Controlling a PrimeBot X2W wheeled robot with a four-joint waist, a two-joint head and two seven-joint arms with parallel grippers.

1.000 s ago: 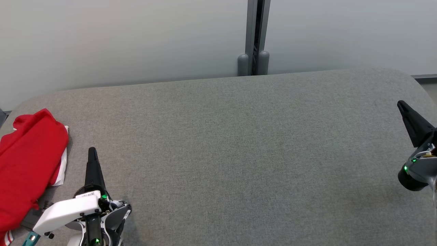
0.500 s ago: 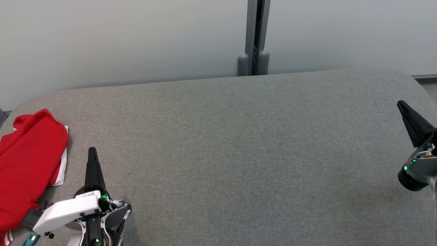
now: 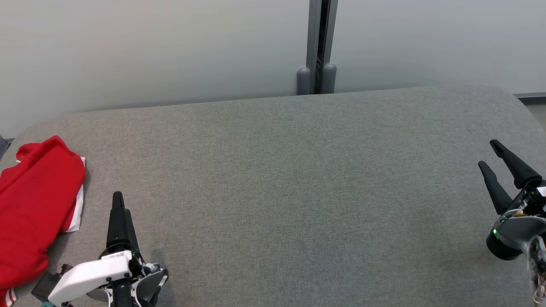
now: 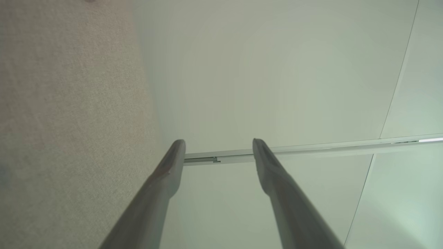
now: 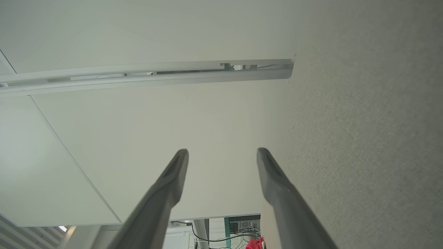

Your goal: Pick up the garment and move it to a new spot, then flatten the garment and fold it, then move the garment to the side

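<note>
Red garment [image 3: 36, 204] just left of the left end effector [image 3: 118, 198]

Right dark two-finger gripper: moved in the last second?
Yes: right gripper backed toward the robot, away from the far edge of the grey fabric table.

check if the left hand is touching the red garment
Apart. The head view shows bare grey table between the left hand and the red garment.
</note>
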